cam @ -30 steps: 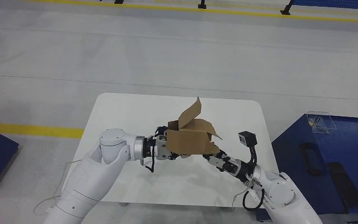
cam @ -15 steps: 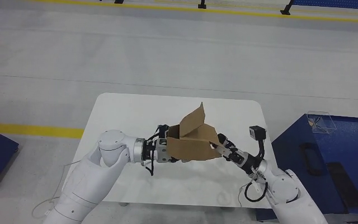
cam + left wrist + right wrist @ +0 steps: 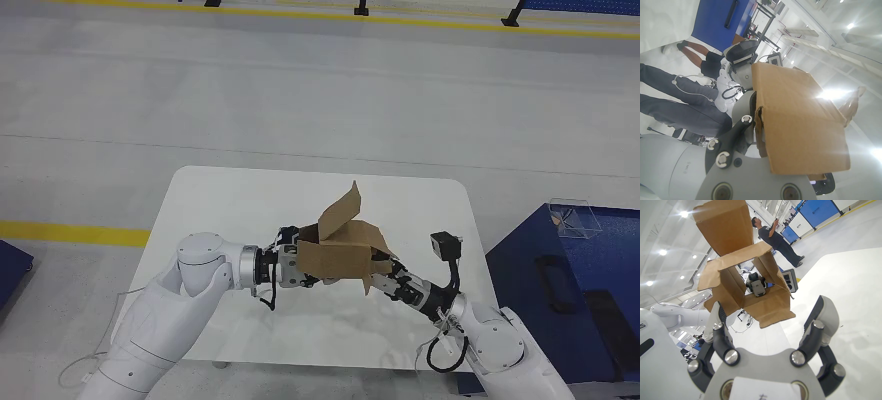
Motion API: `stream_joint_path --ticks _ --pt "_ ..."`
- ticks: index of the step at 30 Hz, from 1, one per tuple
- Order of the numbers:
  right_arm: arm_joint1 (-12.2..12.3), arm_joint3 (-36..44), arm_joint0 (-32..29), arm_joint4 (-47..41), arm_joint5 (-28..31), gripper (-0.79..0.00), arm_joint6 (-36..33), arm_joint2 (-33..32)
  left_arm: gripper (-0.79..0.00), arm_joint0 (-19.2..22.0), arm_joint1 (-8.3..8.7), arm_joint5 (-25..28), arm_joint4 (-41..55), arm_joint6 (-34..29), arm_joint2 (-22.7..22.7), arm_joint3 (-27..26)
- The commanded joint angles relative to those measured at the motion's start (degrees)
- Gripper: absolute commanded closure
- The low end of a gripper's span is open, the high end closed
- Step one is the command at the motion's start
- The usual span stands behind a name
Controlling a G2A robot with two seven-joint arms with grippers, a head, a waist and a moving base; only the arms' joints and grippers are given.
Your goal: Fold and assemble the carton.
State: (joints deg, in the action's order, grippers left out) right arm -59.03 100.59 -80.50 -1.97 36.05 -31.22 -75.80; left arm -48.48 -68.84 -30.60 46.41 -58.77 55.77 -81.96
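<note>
Tabletop [image 3: 220,200] spans the middle of the top view, and the carton [image 3: 340,255] hangs raised above its centre. It is an open tube. Its long axis runs roughly level, left to right across the frame, and its open mouth faces lower right. The left hand [image 3: 290,268] is clamped on the carton's left end. The right hand [image 3: 385,280] sits at the mouth with its jaws spread, grasping nothing. One tall flap [image 3: 345,205] stands up toward the top of the frame, and the other flaps splay outward. As I judge it, the step is closing this end: steady the tube with the left hand, press the side flaps inward close to their creases first, then fold down the tall flap.
</note>
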Motion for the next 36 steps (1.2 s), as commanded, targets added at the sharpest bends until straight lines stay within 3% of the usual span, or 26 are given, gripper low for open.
stream_joint_path --ticks 1,12,24,36 --pt "-0.05 -0.05 0.16 0.47 -0.13 -0.785 -0.02 0.21 0.000 0.05 0.00 0.54 -0.17 -0.22 -0.12 -0.22" --pt "0.21 -2.22 1.87 -1.44 -2.90 -0.785 0.15 -3.49 0.000 -0.75 0.72 5.99 -2.93 -4.43 0.96 -2.28" --pt "-0.42 -3.63 3.56 1.41 -3.98 -0.785 1.23 -0.48 0.000 -2.18 1.45 13.66 -8.58 -9.33 0.56 -6.59" --pt "-0.27 -3.30 3.21 -2.74 -3.01 -0.785 -0.38 -2.59 0.000 -2.53 1.62 13.89 -7.80 -9.27 0.85 -6.18"
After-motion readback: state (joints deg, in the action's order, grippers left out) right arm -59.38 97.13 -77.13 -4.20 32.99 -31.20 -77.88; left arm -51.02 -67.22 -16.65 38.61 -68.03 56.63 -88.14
